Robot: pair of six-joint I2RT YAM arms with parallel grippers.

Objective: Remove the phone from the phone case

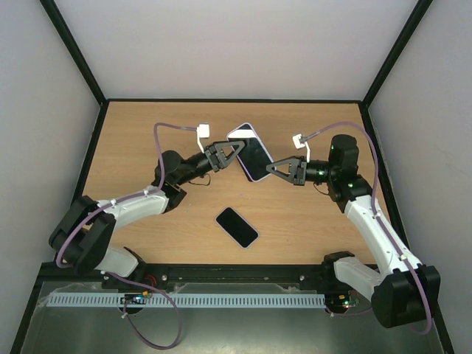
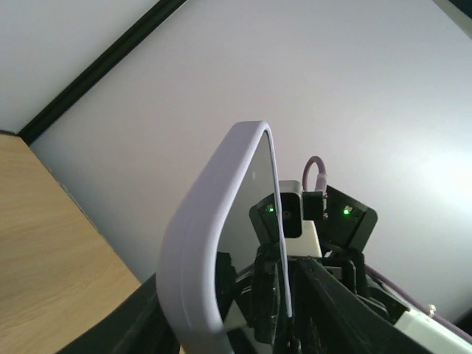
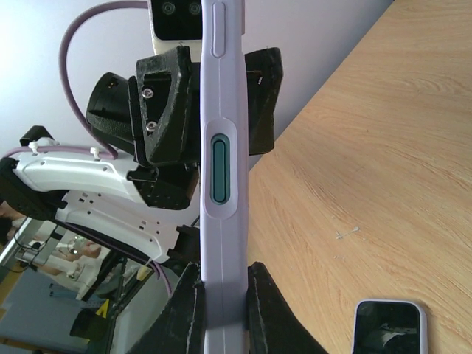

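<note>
Phone case (image 1: pixel 251 151) — aloft, right gripper (image 1: pixel 268 169) clamping

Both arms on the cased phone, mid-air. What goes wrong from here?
1. The right gripper pinches only a thin edge of the cased phone, held above the table; a slip drops it, perhaps near the second phone.
2. The left gripper straddles the opposite edge; whether it grips firmly is unclear, so a pull may just twist it.

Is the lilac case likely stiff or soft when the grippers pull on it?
Probably soft: the case has rounded, matte edges, like silicone. Likely grippy rather than slippery, since the right gripper holds it up by its thin edge.
</note>
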